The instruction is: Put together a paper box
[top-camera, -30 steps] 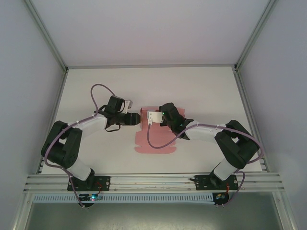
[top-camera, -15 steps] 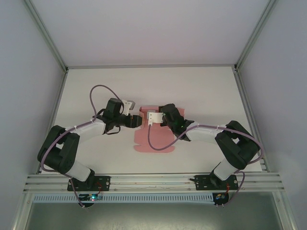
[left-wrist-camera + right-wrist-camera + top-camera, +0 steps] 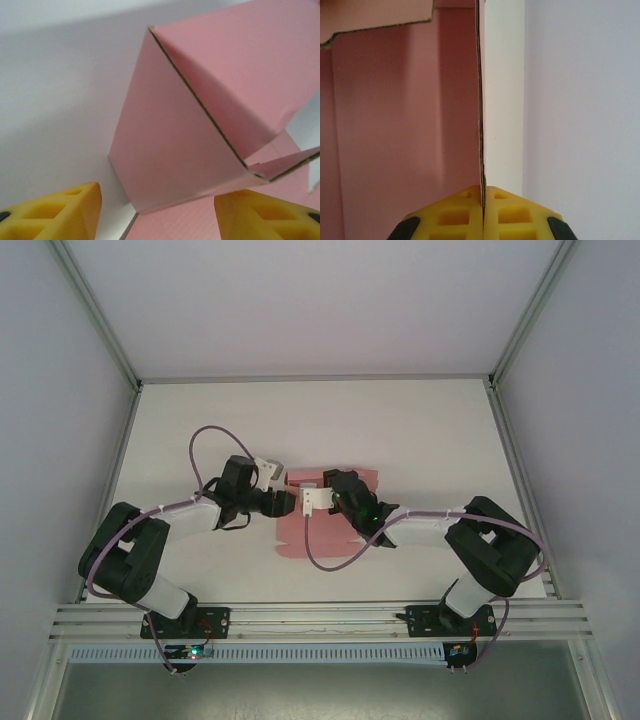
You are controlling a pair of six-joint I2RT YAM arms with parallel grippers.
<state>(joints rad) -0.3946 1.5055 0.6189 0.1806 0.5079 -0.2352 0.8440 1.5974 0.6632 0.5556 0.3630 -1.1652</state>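
Lying on the white counter between the two arms, somewhat nearer the bases than the far edge, the paper box is a pink card sheet; its near part is flat on the surface; its far part is under the two wrists.

Left wrist view: a pink panel of the paper box stands tilted up from the sheet; its cut edge runs diagonally and shows a brown core; a second flap edge juts in at the right. Yellow pads of the left pincer sit wide apart, so it is released; the panel's lower corner is in the gap; neither pad visibly touches the card.

Right wrist view: a thin panel of the paper box stands upright, seen edge-on; pink card to its left, pale surface to its right; another flap with a ragged cut edge shows at the top left. The right pincer is clenched on the lower end of that panel, its yellow pads pressed together with the card between them.

Top view: the left pincer meets the sheet's left side; the right pincer is just beside it, over the sheet; the two tips are close together.
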